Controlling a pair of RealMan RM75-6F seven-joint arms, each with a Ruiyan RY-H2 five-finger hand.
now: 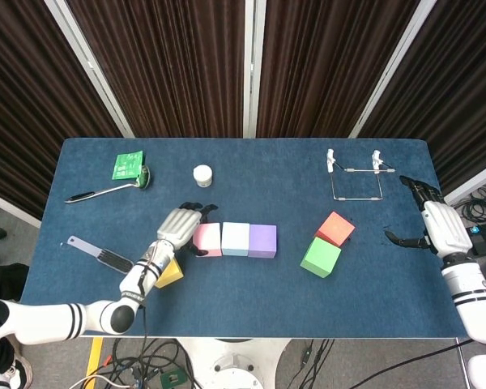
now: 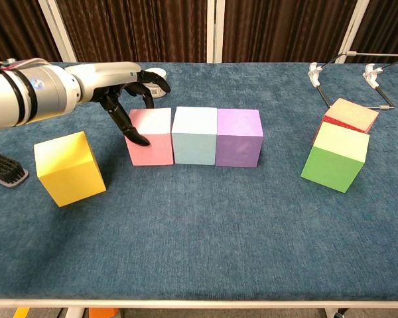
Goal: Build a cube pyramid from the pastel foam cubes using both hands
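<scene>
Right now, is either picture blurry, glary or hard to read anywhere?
Head view: sharp, evenly lit, cubes cast only faint shadows; the yellow cube is partly hidden under the left hand. Chest view: sharp, no glare, the left arm cut off at the frame edge.
</scene>
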